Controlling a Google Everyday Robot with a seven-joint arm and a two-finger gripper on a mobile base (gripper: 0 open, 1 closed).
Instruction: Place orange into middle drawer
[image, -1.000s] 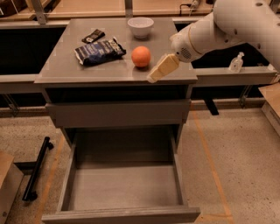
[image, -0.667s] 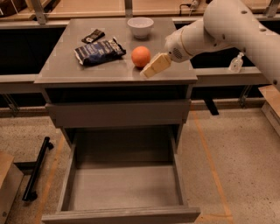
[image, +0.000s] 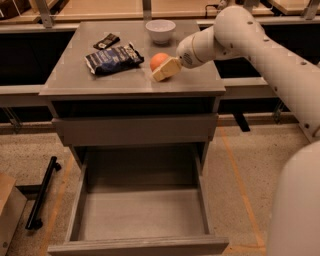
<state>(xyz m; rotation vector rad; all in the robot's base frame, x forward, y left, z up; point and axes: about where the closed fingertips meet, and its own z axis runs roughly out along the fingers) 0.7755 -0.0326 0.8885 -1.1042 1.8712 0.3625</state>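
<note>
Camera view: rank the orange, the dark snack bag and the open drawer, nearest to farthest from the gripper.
1. Orange, right beside the gripper.
2. Dark snack bag, farther toward the picture's left.
3. Open drawer, low down in front.

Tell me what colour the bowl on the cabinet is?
White, plain in the camera view. The bowl stands beyond the orange, with the gripper beside that fruit.
</note>
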